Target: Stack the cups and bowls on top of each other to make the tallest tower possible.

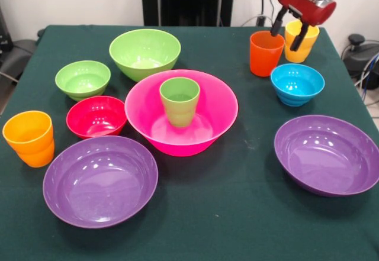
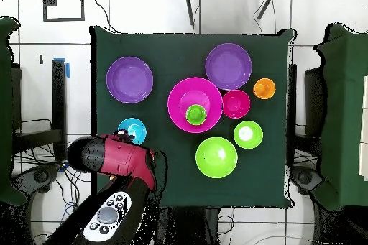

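Note:
The green cup (image 1: 179, 100) stands upright inside the large hot-pink bowl (image 1: 213, 104), also seen from overhead (image 2: 176, 98). My gripper (image 1: 290, 31) hangs at the far right with its fingers apart, open and empty. One fingertip is between the red-orange cup (image 1: 266, 52) and the yellow-orange cup (image 1: 301, 49); the other is in front of the yellow-orange cup. The orange cup (image 1: 28, 138) stands alone at the near left. Around the pink bowl sit the red bowl (image 1: 96, 116), the small light-green bowl (image 1: 83, 79), the medium light-green bowl (image 1: 144, 52), the blue bowl (image 1: 297, 83) and two purple bowls (image 1: 100, 180) (image 1: 327, 154).
In the overhead view my arm (image 2: 118, 159) covers the red-orange and yellow-orange cups next to the blue bowl (image 2: 132, 130). The green tablecloth (image 1: 237, 213) ends close behind those cups. Chairs stand off the table at both sides.

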